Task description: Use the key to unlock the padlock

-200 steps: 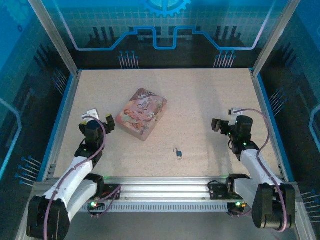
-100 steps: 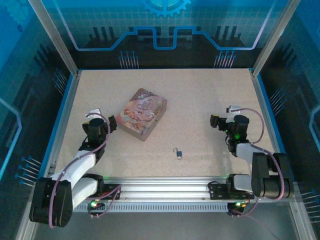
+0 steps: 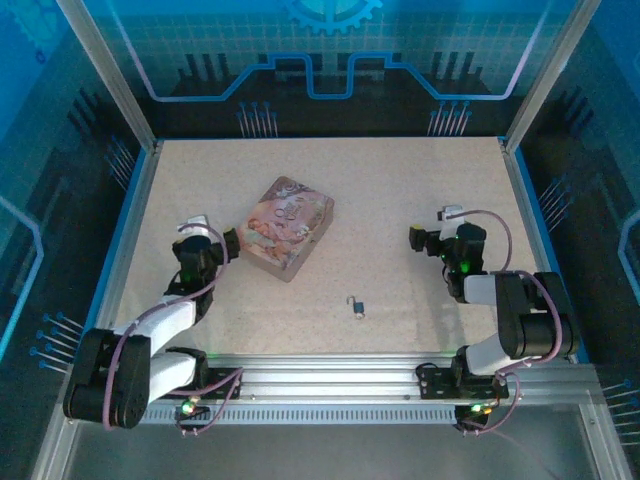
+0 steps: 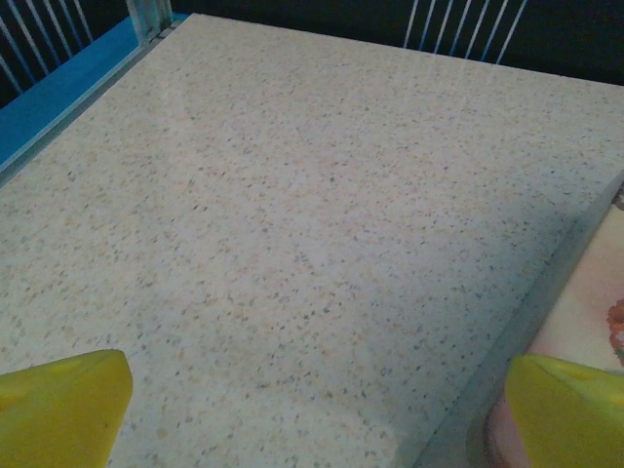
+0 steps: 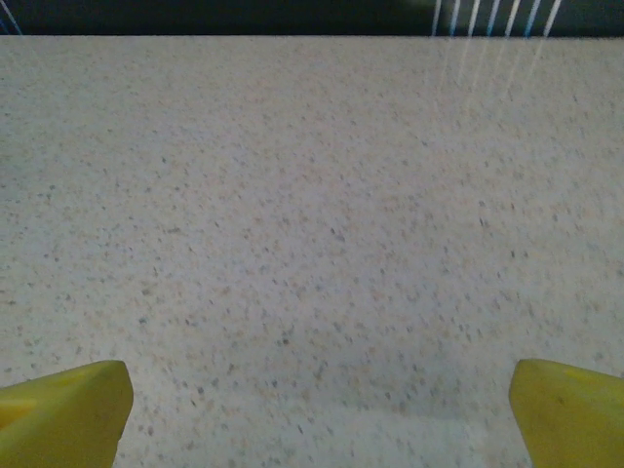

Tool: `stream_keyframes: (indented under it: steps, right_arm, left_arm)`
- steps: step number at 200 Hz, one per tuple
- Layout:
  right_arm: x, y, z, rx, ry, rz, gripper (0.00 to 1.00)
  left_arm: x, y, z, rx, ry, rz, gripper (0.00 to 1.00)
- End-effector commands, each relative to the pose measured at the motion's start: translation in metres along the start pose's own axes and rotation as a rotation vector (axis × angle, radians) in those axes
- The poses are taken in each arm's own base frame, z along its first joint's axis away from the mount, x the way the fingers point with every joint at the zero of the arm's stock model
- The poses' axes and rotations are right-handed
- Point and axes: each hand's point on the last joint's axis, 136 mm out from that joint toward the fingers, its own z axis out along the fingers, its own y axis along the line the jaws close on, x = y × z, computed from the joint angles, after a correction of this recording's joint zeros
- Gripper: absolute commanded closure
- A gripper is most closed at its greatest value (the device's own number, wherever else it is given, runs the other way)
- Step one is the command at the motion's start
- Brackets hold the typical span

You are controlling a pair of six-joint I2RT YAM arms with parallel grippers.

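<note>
On your left, the left gripper point(image 3: 222, 243) hangs low over the speckled table point(image 3: 410, 185) with its jaws spread wide and nothing between them. In the left wrist view you see its two yellow fingertips point(image 4: 63, 405) at the bottom corners, with bare tabletop between them. The fingertip on the right of that view sits just at the near-left edge of the pink illustrated tin point(image 3: 283, 227). From these views you cannot tell whether it touches the tin. The table's blue border point(image 4: 58, 97) runs along the top-left corner of that view.

The tin lies flat and turned at an angle, left of the table's middle and just beside the left gripper.

Moving right, the padlock point(image 3: 355, 305) lies on the table in the near middle, between the two arms and well apart from both grippers. It is nearer to you than the tin and to its right. Its thin shackle points away from you and its dark body lies toward you. The key is too small to tell apart from the padlock.

On your right, the right gripper point(image 3: 418, 241) is also low over the table, jaws released and empty. In the right wrist view its yellow fingertips point(image 5: 58, 409) frame plain tabletop.
</note>
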Motion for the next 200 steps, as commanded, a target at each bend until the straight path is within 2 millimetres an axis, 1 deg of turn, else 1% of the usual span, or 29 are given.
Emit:
stream_keyframes:
  steps: [1, 39, 64, 75, 86, 99, 111, 136, 144, 200]
  right_arm:
    - [-0.006, 0.004, 0.005, 0.014, 0.0, -0.049, 0.0]
    - [-0.006, 0.003, 0.006, 0.018, 0.003, -0.05, 0.0]
    - [-0.006, 0.004, 0.006, 0.018, 0.005, -0.051, 0.0]
    - [-0.005, 0.004, 0.006, 0.018, 0.006, -0.05, 0.0]
    - [-0.006, 0.004, 0.006, 0.019, 0.005, -0.053, 0.0]
    - [-0.005, 0.004, 0.006, 0.02, 0.006, -0.052, 0.0]
    - [-0.006, 0.004, 0.006, 0.021, 0.006, -0.052, 0.0]
    - [-0.006, 0.004, 0.006, 0.023, 0.006, -0.053, 0.0]
    - [-0.006, 0.004, 0.006, 0.023, 0.006, -0.055, 0.0]
    - [-0.005, 0.008, 0.008, 0.021, 0.016, -0.076, 0.0]
  left_arm:
    - [-0.014, -0.009, 0.006, 0.053, -0.084, 0.029, 0.01]
    - [-0.023, -0.024, 0.017, 0.126, -0.173, 0.073, 0.01]
    - [-0.009, -0.027, 0.025, 0.158, -0.18, 0.074, 0.01]
    - [0.0, -0.027, 0.027, 0.171, -0.188, 0.075, 0.01]
    - [-0.004, -0.029, 0.023, 0.188, -0.23, 0.078, 0.01]
    - [0.0, -0.027, 0.024, 0.194, -0.199, 0.068, 0.01]
    - [-0.002, -0.029, 0.029, 0.206, -0.188, 0.066, 0.01]
    - [0.0, -0.03, 0.053, 0.222, -0.035, 0.047, 0.01]
    - [0.002, -0.035, 0.053, 0.249, -0.032, 0.054, 0.01]
    - [0.001, -0.035, 0.052, 0.251, -0.036, 0.057, 0.01]
